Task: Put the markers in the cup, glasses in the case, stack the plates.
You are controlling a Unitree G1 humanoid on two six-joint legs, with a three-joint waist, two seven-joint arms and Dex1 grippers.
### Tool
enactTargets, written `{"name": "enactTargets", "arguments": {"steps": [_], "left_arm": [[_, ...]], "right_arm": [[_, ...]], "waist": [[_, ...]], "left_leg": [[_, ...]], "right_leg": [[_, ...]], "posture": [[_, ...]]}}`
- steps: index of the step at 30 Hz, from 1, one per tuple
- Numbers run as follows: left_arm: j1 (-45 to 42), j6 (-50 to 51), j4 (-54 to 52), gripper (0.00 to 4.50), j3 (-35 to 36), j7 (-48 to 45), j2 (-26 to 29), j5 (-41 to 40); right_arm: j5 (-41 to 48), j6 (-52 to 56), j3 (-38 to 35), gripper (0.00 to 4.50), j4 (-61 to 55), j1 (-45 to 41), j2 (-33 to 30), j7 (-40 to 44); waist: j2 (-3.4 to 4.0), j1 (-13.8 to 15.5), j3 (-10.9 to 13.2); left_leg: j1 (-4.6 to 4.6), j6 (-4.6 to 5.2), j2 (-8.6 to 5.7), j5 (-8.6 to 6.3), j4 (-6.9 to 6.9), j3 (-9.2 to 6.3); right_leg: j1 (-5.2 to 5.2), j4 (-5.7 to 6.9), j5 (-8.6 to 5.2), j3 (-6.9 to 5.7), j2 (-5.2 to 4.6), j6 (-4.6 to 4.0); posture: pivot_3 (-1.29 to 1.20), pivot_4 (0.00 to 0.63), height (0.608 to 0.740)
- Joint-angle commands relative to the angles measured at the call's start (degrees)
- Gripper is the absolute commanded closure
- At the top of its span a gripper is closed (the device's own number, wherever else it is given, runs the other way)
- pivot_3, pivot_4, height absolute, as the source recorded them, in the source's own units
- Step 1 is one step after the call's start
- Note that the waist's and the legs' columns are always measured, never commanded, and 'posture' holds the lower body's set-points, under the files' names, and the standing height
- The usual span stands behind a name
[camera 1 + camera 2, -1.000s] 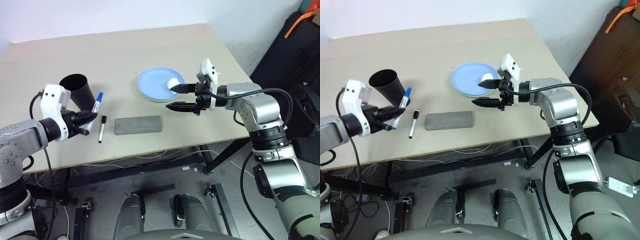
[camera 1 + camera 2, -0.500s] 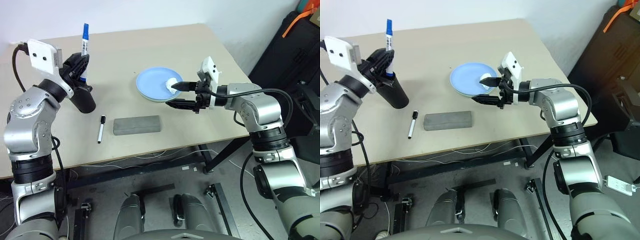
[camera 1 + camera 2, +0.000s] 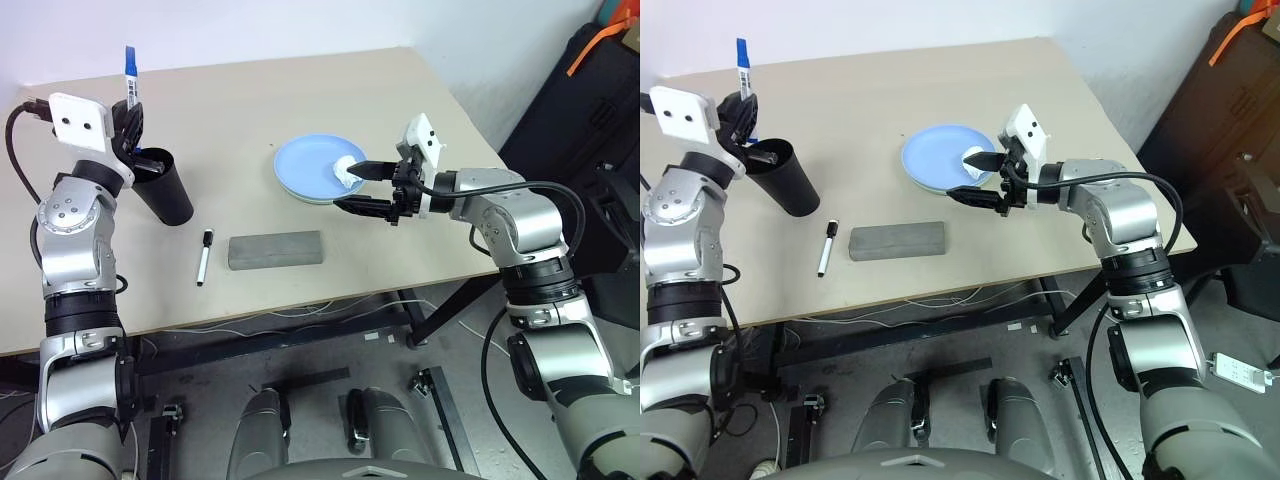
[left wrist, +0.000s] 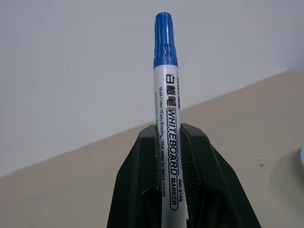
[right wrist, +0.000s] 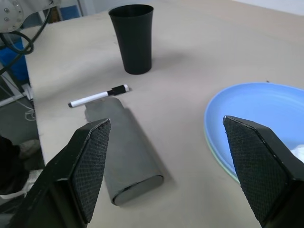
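Left gripper (image 3: 128, 118) risen from table (image 3: 330, 90) level, now above tall black tapered cup (image 3: 165, 185), jaws clamped on upright blue-capped white marker (image 3: 130, 75). Right gripper (image 3: 352, 186) jaws wide, empty, over light blue round plate (image 3: 310, 168) edge. Black-capped marker (image 3: 203, 257) beside grey case (image 3: 276, 250).

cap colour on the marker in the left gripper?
Blue cap on the marker, white barrel, clamped in the left gripper; clearest in left wrist view.

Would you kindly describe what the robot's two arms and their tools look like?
Both arms are silver-grey rounded segments with black joint rings and loose black cables. Each wrist carries a white boxy camera housing. The left tool and right tool each have two black fingers, tapered, with cross-hatched pads.
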Motion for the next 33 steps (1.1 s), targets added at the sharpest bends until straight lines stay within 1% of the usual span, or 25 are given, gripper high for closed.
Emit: {"name": "enactTargets", "arguments": {"steps": [1,6,8,9,16,18,19,22,28,31,33], "left_arm": [[-0.57,-1.91,-0.86,4.24,1.03,-1.57,0.0,-1.81],[0.57,-1.13,-1.44,4.24,0.44,-1.92,-0.48,-2.15],[0.57,-1.39,-1.31,3.51,0.76,-1.39,-0.53,-2.05],[0.53,-1.53,-1.14,3.28,0.92,-1.28,-0.45,-1.97],[1.51,-1.53,-1.85,1.0,0.19,-2.21,0.58,-1.0],[1.93,-1.1,-2.68,0.22,0.2,-2.54,0.74,-1.27],[2.14,-0.8,-3.3,0.04,0.32,-2.89,0.79,-1.75],[3.11,0.39,-5.79,0.04,0.92,-4.18,0.88,-3.47],[9.04,12.25,-18.04,0.04,2.8,-7.4,3.66,-9.72],[12.68,20.21,-26.72,0.04,2.75,-4.74,6.93,-8.21],[12.87,31.75,-31.62,0.04,5.04,0.71,6.57,-11.62]], "right_arm": [[-0.07,-1.59,-1.39,0.51,-1.6,-0.68,-0.7,-0.2],[-0.45,-1.9,-1.31,0.51,-1.68,-0.55,-0.98,0.06],[-0.56,-2.01,-1.28,0.51,-1.7,-0.4,-1.07,0.01],[-0.51,-1.98,-1.32,0.51,-1.76,-0.34,-1.14,-0.02],[-1.04,-2.18,-0.92,0.51,-1.43,-0.28,-1.32,-0.18],[-0.98,-2.11,-0.99,0.51,-1.53,-0.32,-1.24,-0.07],[-0.95,-2.13,-1.0,0.51,-1.58,-0.34,-1.18,-0.04],[-0.77,-2.0,-0.97,0.51,-1.69,-0.4,-1.09,0.1],[-0.48,-1.54,-0.98,0.51,-1.02,-0.96,-1.14,0.63],[-0.8,-1.85,-0.82,0.51,0.46,-1.12,-1.15,0.94],[-1.13,-2.3,-0.66,0.51,1.47,-1.43,-1.17,1.21]], "waist": [[0.0,0.0,0.0],[0.0,-0.02,0.0],[0.0,-0.02,0.0],[0.0,-0.02,0.0],[0.0,-0.03,0.0],[0.0,-0.05,0.0],[0.0,-0.04,0.0],[0.0,-0.04,0.0],[0.0,-0.18,0.0],[0.0,-0.19,0.0],[0.0,-0.02,0.0]], "left_leg": [[0.0,0.0,0.0,0.0,0.0,0.0],[0.01,0.0,0.0,0.0,0.02,0.0],[0.01,0.0,0.0,0.0,0.04,0.0],[0.01,0.0,0.0,0.0,0.04,-0.01],[0.01,0.0,0.0,0.0,0.07,-0.01],[0.01,0.0,0.0,0.0,0.07,-0.01],[0.01,0.0,0.01,0.0,0.07,-0.01],[0.01,0.0,0.01,0.0,0.07,-0.01],[0.0,0.0,0.02,0.0,0.07,0.0],[0.01,0.0,0.04,0.0,0.07,-0.02],[0.02,-0.01,0.04,0.0,0.07,-0.02]], "right_leg": [[0.0,0.0,0.0,0.0,0.0,0.0],[0.01,0.02,0.01,0.0,0.0,0.01],[0.01,0.03,0.01,0.0,0.0,0.01],[0.01,0.03,0.01,0.0,0.01,0.01],[0.02,0.03,0.01,0.0,0.0,0.02],[0.02,0.04,0.01,0.0,0.0,0.02],[0.02,0.04,0.01,0.0,0.0,0.02],[0.01,0.04,0.01,0.0,0.01,0.02],[0.01,0.04,0.01,0.02,0.0,0.02],[0.0,0.05,0.01,0.02,0.02,0.02],[0.01,0.05,0.01,0.02,0.01,0.02]], "posture": [[0.0,0.15,0.738],[0.0,0.15,0.738],[0.0,0.15,0.738],[0.0,0.15,0.738],[0.0,0.15,0.738],[0.0,0.15,0.738],[0.0,0.15,0.738],[0.0,0.15,0.738],[0.0,0.15,0.738],[0.0,0.15,0.738],[0.0,0.15,0.738]]}}
